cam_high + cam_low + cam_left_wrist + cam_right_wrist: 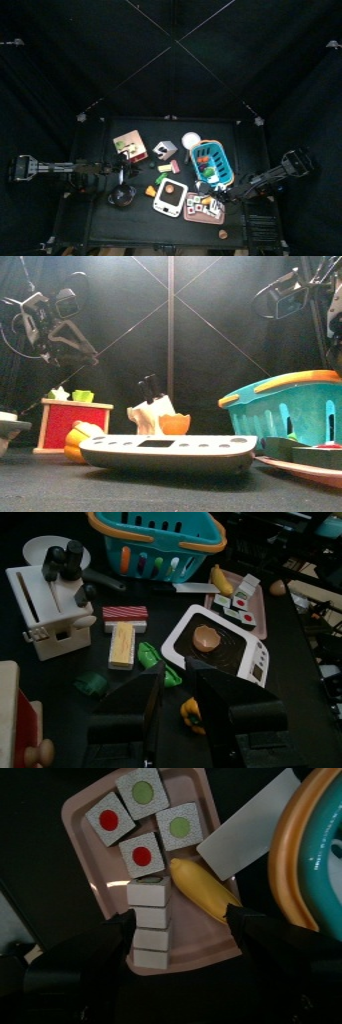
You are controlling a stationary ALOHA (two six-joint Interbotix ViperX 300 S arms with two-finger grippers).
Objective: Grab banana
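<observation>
The yellow banana (pixel 201 888) lies on a pink tray (pixel 114 878) of red and green dotted tiles, beside the basket's orange rim. My right gripper (pixel 194 943) is open just over it, one jaw on each side of its near end. The banana also shows in the left wrist view (pixel 221 580), between the tray and the basket. My left gripper (pixel 181 707) is open and empty above a small yellow thing (pixel 191 712), near a white scale (pixel 227 652). In the top view the left gripper (pixel 124 190) is left of the scale and the right gripper (pixel 225 193) is by the tray.
A teal basket (pixel 210 165) stands behind the tray. A white knife block (pixel 47 597), a red box (pixel 74 421), red and yellow blocks (pixel 123 632) and green pieces (pixel 150 657) crowd the table's middle and left. An egg (pixel 278 587) lies past the tray.
</observation>
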